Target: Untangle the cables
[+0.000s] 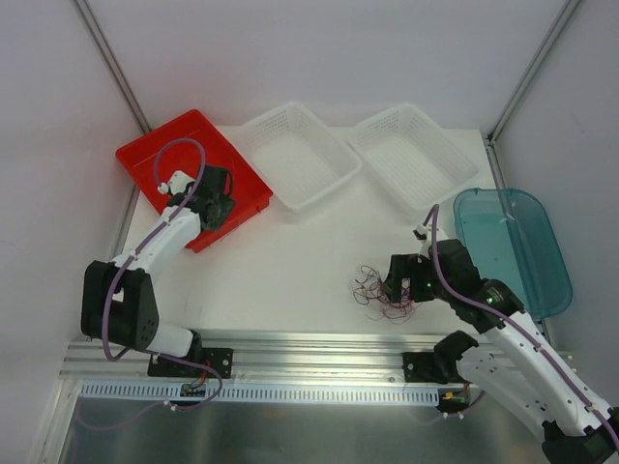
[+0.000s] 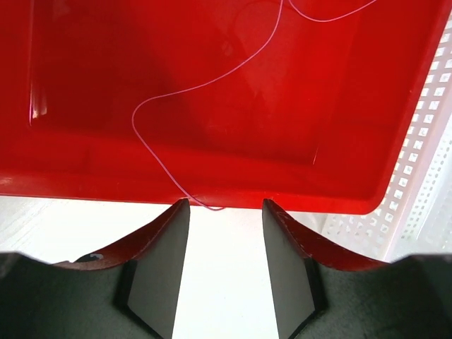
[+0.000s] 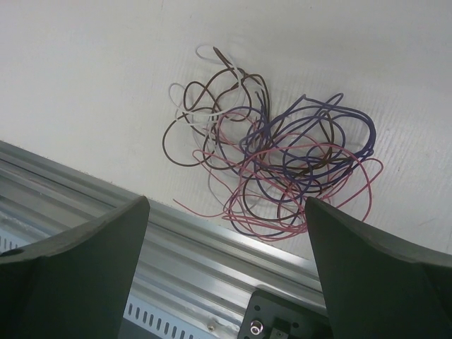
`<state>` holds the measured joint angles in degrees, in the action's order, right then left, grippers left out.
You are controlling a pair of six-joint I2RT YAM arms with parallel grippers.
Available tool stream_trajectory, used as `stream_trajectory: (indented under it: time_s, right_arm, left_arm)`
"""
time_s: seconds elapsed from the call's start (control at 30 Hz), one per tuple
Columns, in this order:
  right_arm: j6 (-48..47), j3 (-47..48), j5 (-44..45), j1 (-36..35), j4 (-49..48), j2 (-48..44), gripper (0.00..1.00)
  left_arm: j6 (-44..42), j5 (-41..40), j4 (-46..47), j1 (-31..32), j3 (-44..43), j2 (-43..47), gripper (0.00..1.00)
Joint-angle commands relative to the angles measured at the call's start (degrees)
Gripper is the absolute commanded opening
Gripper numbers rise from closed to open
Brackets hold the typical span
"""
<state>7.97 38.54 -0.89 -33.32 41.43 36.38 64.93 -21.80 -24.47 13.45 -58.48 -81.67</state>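
Currently parted at the left jaws, over the rim of the red tray (image 1: 142,160) holding one pink cable (image 2: 212,85). Likewise spread wide at the right jaws, above the cable tangle (image 3: 275,169) on the worktop (image 1: 290,280).

From where I stand, no writing, label, brand, number or sign can be read in any of the three views.
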Motion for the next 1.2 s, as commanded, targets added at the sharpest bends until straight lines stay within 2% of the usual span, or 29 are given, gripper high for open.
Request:
stream_trajectory:
  time_s: [0.0,0.37,0.47,0.6,0.63,0.73,1.03,1.07,1.13,1.17]
  right_arm:
    - [-1.81,-0.14,-0.26,-0.25,-0.56,-0.35,0.97]
    - [-2.34,-0.84,0.09,-0.25,-0.47,-1.14,0.97]
    - [-2.43,-0.84,0.09,-0.25,-0.47,-1.14,0.97]
    - [-2.43,-1.10,0.18,-0.25,-0.56,-1.49,0.97]
    - [-2.43,-1.10,0.18,-0.25,-0.73,-1.58,0.97]
    - [-2.43,-1.19,0.18,-0.25,-0.65,-1.49,0.97]
    - [-2.52,-1.37,0.45,-0.25,-0.74,-1.49,0.97]
    - [-2.43,-1.37,0.53,-0.25,-0.74,-1.40,0.97]
    - [-2.52,-1.37,0.53,-0.25,-0.74,-1.31,0.97]
    - [-2.43,-1.37,0.53,-0.25,-0.65,-1.23,0.97]
  left_arm:
    - [2.13,-2.28,0.48,-0.01,0.38,-1.38,0.46]
    - [3.80,-2.98,-1.02,-0.01,-0.58,-5.69,0.47]
    - [4.51,-2.89,-1.89,-0.01,-0.32,-5.96,0.44]
    - [3.81,-3.60,-2.34,-0.01,-0.50,-6.40,0.32]
    - [3.54,-3.69,-2.25,-0.09,-0.67,-6.66,0.26]
    - [3.10,-3.77,-2.51,-0.09,-1.37,-7.19,0.20]
    - [-1.02,-1.05,-2.87,-2.03,-4.98,-11.93,0.13]
    - [-1.20,-1.05,-2.78,-2.38,-5.50,-12.54,0.11]
    - [-2.25,-0.87,-2.86,-2.73,-6.03,-12.99,0.00]
    - [-2.61,-0.70,-2.87,-2.99,-6.90,-13.25,0.00]
